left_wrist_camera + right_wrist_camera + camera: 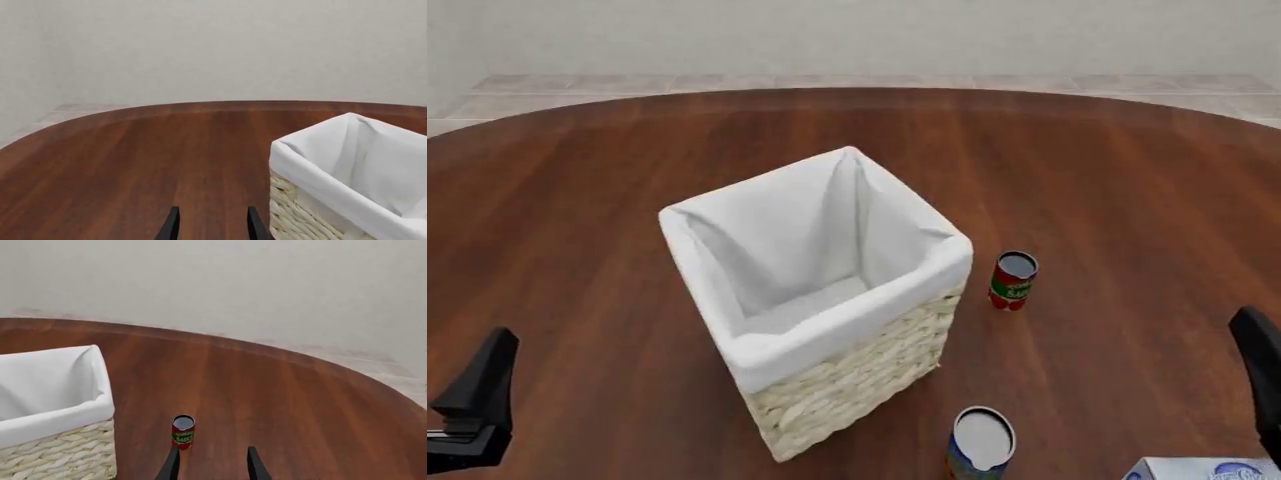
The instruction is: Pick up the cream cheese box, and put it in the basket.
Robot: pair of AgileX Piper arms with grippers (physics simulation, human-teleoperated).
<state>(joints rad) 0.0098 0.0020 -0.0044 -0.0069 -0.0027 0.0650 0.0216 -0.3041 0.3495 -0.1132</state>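
Judging from how things lie, none of the task is done yet. The cream cheese box (1205,469) sits on the tabletop (1121,200), only its top showing at the front view's near right corner, just below and beside the right gripper (1261,375) and touched by nothing. That gripper's fingers (172,466) stand apart with nothing between them; ahead of them and a little to one side stands the red can (183,430), and the box does not appear in the right wrist view at all, so it seems to lie behind or under the fingertips rather than in front.

The basket (847,385) stands upright mid-table, well apart from both grippers, its white liner (787,250) folded over the rim and nothing visible inside. A blue-orange can (980,443) stands between the basket and the box.

The left gripper (474,405) hangs at the near left, its fingers (169,227) also apart and empty, the basket well off to their right.

Everything remains: reaching the box, closing on it, lifting, carrying it over the rim, and letting go. The right arm looks the nearer one for this.
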